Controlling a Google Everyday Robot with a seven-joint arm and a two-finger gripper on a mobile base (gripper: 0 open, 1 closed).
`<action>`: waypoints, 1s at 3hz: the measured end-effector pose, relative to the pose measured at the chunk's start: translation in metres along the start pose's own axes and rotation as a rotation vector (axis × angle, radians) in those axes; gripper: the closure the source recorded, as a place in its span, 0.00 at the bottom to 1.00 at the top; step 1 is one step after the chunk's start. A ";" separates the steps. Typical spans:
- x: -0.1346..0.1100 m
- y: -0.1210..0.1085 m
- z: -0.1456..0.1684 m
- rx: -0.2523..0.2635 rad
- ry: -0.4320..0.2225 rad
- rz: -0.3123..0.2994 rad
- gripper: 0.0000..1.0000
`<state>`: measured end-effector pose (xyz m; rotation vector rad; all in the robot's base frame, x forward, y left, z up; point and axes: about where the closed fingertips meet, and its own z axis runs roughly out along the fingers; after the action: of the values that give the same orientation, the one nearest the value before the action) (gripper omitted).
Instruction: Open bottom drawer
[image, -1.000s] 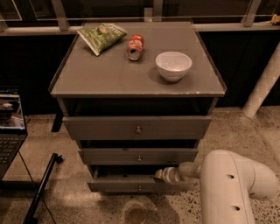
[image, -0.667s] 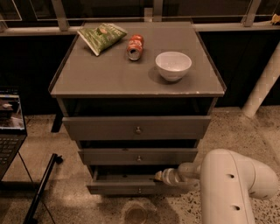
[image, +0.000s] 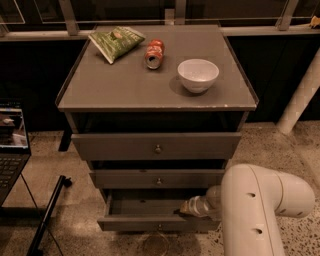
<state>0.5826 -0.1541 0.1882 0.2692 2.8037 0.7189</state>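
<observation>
The bottom drawer (image: 145, 222), lowest of three in the grey chest (image: 125, 85), stands partly drawn out, with its dark interior exposed. The gripper (image: 188, 208) is set at the right end of the drawer front's top edge. Whether it is clamped there cannot be told. The pulling step is judged under way. A further straight, level pull outward is called for.

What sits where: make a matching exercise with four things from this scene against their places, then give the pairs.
1 bowl
2 can
3 snack bag
4 pincer

A at the open bottom drawer, right end
B cabinet top, back left
C cabinet top, right side
D cabinet top, back middle, on its side

Pairs: 1-C; 2-D; 3-B; 4-A
</observation>
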 end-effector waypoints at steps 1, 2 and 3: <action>0.014 -0.017 0.019 0.010 0.052 0.050 1.00; 0.013 -0.015 0.015 0.010 0.053 0.051 1.00; 0.034 -0.024 0.017 -0.011 0.086 0.081 1.00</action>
<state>0.5517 -0.1590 0.1562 0.3596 2.8835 0.7821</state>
